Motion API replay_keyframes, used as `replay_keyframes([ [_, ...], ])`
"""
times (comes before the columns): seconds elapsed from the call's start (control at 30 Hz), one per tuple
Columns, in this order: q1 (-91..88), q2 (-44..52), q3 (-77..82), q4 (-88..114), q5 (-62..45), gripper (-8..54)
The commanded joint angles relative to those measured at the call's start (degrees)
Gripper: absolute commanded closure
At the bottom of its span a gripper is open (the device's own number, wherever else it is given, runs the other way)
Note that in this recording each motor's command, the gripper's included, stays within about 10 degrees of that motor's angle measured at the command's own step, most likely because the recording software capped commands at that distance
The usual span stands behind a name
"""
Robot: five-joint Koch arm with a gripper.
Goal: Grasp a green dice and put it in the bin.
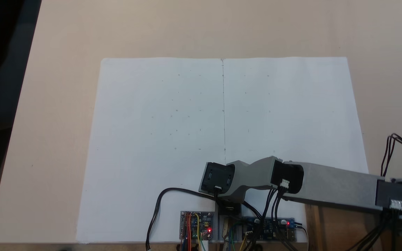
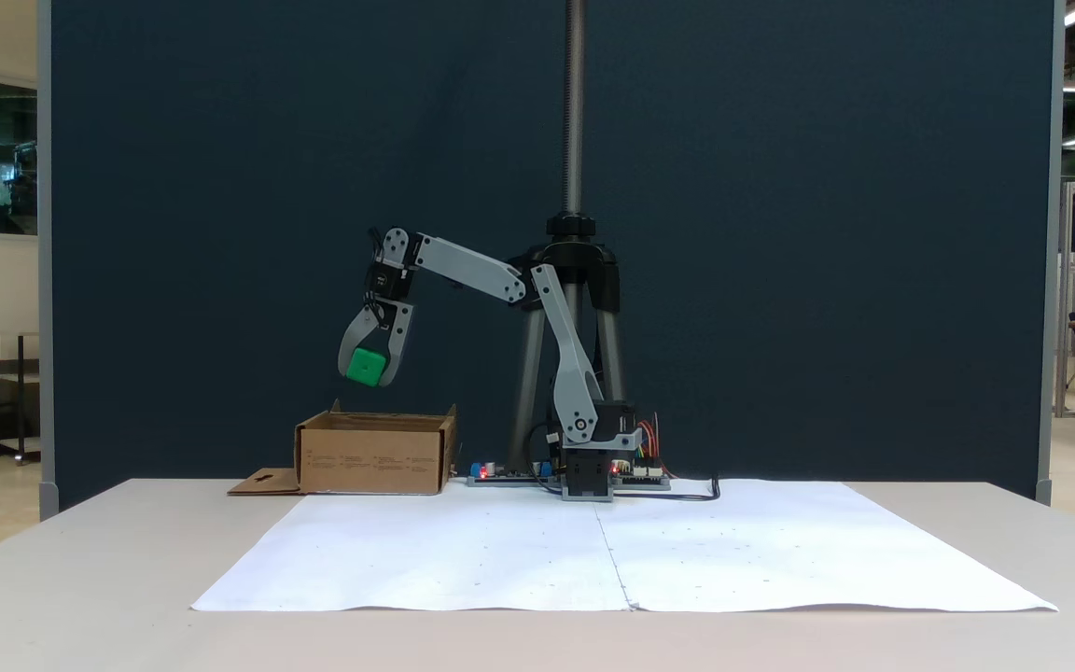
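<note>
The white paper sheet (image 2: pixel 626 551) lies low in the frame. Left of centre, the gripper (image 2: pixel 369 367) is closed around the green dice (image 2: pixel 368 367), above the open cardboard bin (image 2: pixel 374 455).

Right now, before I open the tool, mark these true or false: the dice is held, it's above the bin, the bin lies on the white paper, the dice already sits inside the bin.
1. The tool holds the green dice. True.
2. The dice hangs above the bin, clear of its rim. True.
3. The bin stands on the white paper. True: in a fixed view it sits on the paper's far left corner.
4. The dice lies inside the bin. False: it is in the air, gripped in the tool.
</note>
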Motion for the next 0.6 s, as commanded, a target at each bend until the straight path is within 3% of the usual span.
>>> replay_keyframes([
  [0.0, 1.85, 0.44, -1.41, 3.6, -7.03, 33.5],
  [0.57, 2.64, 0.62, 8.53, 6.68, -8.61, 33.5],
])
